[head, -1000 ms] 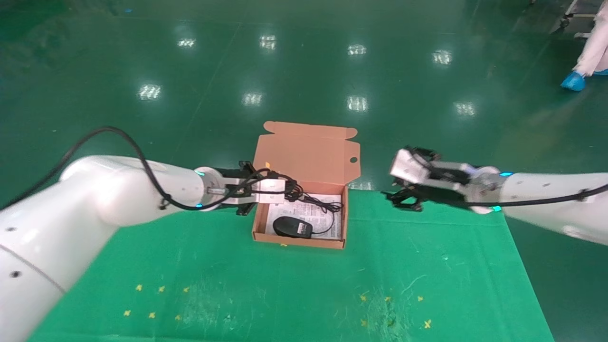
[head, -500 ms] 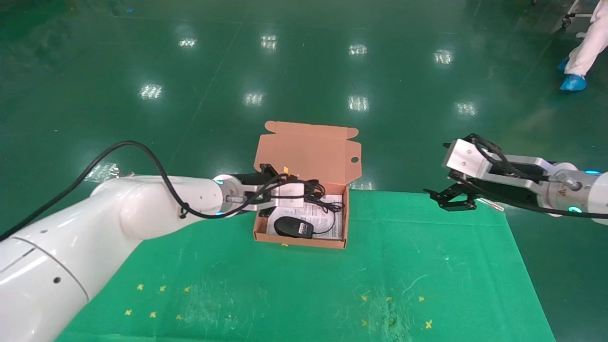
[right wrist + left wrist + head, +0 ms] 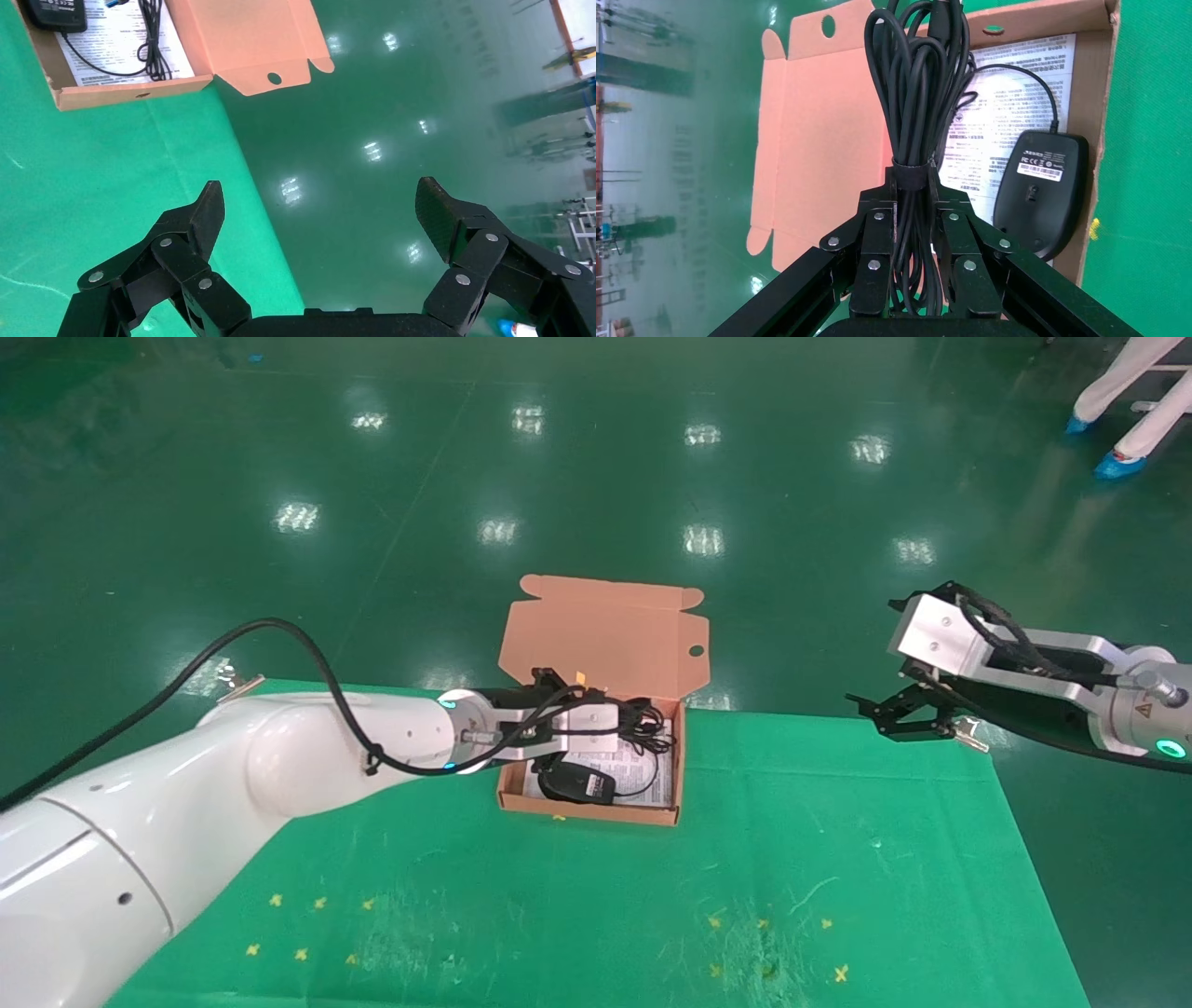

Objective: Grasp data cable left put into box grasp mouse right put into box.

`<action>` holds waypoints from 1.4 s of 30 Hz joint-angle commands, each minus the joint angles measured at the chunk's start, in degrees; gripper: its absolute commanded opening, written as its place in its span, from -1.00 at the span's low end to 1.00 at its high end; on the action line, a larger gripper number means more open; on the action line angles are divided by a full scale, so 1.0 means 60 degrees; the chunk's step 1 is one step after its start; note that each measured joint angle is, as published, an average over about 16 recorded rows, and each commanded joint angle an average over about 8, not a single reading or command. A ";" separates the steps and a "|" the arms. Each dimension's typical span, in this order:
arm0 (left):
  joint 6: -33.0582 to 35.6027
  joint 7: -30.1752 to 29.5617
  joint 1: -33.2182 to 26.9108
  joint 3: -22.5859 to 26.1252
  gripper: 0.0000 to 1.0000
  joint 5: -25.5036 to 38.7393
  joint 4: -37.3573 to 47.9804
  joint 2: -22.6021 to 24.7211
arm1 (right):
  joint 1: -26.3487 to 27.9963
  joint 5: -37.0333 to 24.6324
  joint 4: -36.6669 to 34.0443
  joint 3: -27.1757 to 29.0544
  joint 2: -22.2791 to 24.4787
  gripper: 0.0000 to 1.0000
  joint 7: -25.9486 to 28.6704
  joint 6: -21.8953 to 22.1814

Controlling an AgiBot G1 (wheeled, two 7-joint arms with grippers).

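The orange-brown box [image 3: 585, 810] stands open at the far middle of the green mat, lid [image 3: 605, 637] upright. The black mouse [image 3: 575, 784] lies inside on the white sheet [image 3: 643, 768], label up in the left wrist view [image 3: 1040, 193]. My left gripper [image 3: 633, 721] is shut on the data cable [image 3: 652, 727], a black bundle with a strap [image 3: 912, 112], held over the box's far part. My right gripper [image 3: 908, 721] is open and empty, off the mat's far right edge, well away from the box [image 3: 126, 90].
The green mat [image 3: 596, 896] carries small yellow marks [image 3: 307, 929] near its front. Shiny green floor [image 3: 596, 477] surrounds it. A person in white with blue shoe covers [image 3: 1122, 463] stands at the far right.
My left gripper has carried the data cable rightward, from the box's left wall to over its inside. My right arm has drawn back to the right, away from the box.
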 commanded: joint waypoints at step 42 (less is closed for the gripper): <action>0.0268 -0.0854 -0.1260 -0.1164 1.00 -0.0903 -0.0176 -0.0951 | 0.0768 0.0023 0.0638 0.0938 0.0383 1.00 -0.0713 -0.1360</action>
